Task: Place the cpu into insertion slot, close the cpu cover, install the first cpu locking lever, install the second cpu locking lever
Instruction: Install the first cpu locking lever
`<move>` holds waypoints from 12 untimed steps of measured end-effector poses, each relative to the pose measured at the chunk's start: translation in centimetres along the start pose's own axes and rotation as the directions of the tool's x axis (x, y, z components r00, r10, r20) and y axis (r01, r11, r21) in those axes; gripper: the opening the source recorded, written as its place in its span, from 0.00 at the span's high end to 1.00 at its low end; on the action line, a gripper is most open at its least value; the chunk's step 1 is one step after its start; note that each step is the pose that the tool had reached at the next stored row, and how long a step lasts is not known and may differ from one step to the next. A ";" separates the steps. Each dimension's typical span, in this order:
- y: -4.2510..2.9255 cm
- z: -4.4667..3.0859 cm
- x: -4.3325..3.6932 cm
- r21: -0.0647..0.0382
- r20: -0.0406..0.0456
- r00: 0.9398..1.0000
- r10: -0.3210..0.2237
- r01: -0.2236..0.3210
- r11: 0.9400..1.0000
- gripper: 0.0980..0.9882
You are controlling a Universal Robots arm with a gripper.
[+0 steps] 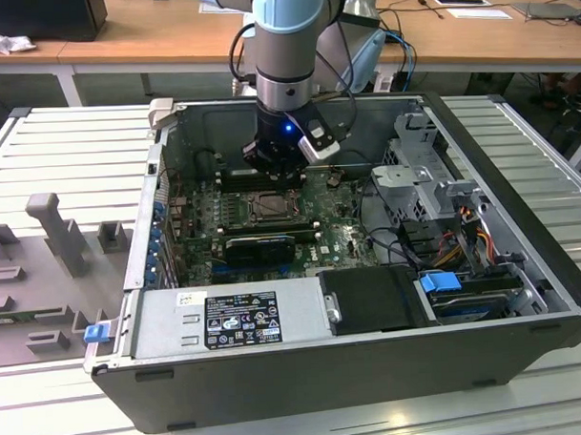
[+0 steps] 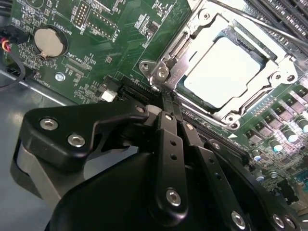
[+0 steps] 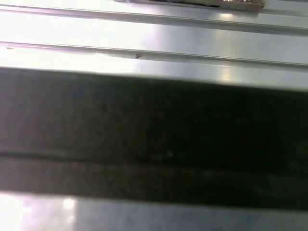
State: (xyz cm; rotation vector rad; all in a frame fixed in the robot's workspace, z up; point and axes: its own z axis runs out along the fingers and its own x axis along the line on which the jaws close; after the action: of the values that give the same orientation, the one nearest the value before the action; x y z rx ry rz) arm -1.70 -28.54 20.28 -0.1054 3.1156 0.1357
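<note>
In the second wrist view the gripper (image 2: 167, 98) has its two black fingers (image 2: 169, 139) pressed together, with no gap between them and nothing held. Their tips reach down at the near corner of the insertion slot (image 2: 166, 72), close to a silver corner bracket of the socket frame; whether they actually touch it I cannot tell.

The cpu (image 2: 222, 70) lies flat in the socket, its pale grey top facing up, just beyond the fingertips. The cpu cover (image 2: 211, 26) lies down around the chip, its metal frame bordering the chip's edges and the chip showing through its window.

In the exterior view the gripper (image 1: 273, 175) hangs inside the open computer case (image 1: 522, 295), right above the insertion slot (image 1: 268, 207) on the green motherboard (image 1: 344, 239). The case rests on a ribbed metal table (image 1: 69, 149).
</note>
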 end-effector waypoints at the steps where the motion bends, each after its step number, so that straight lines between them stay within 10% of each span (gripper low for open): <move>1: 0.03 -0.32 -0.01 0.000 0.000 1.000 0.000 0.000 1.000 0.99; 12: -0.22 -1.34 -0.01 0.000 0.000 1.000 0.000 0.000 1.000 0.99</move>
State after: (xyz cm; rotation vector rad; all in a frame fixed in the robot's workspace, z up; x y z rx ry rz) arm -1.70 -28.88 21.60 -0.1055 3.1157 0.1353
